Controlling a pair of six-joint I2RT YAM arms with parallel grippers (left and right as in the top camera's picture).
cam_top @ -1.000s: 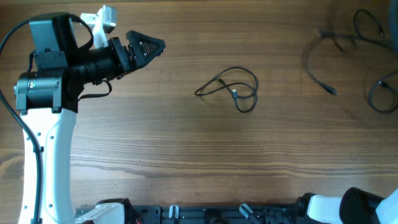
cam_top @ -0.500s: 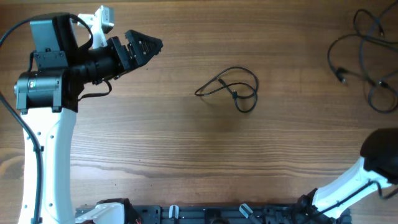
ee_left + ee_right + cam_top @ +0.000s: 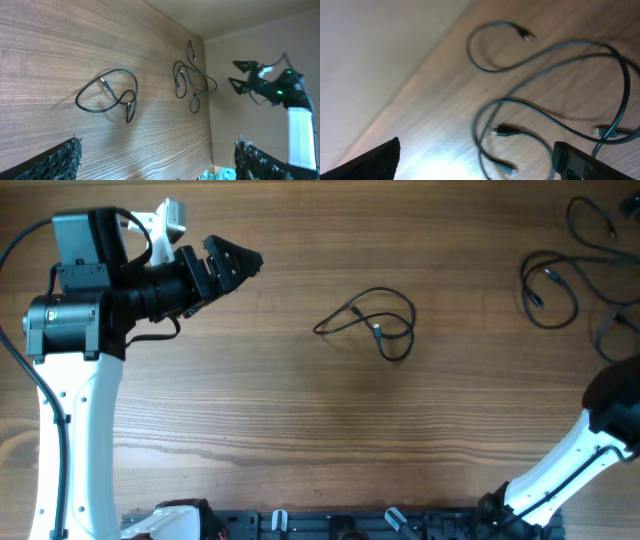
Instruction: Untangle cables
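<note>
- My right pincer (image 3: 475,161) is spread wide. Its two fingertips sit in the lower corners of the right wrist view and nothing is between them.
- The bunch of cables (image 3: 562,283) lies at the far right corner of the desk (image 3: 300,430). It is several thin black cords looping across one another.
- In my right wrist view the bunch is straight ahead of the open jaws, close but not touched.
- One free plug end (image 3: 525,35) curls out of the bunch toward the desk's edge, clear of the crossings. I judge that strand the easiest to draw out, pulling it away from the loops.
- My left pincer (image 3: 238,258) is spread too and holds nothing. It hangs toward the far left corner and points along the desk to the right edge.
- The lone cable (image 3: 380,328) lies near the middle of the desk, a little toward the far edge, and well apart from the bunch.
- The lone cable's long axis runs left to right, roughly in line with my left pincer.
- My right arm is far nearer the bunch, so the next reach is its job. My left arm is nearer only to the lone cable.
</note>
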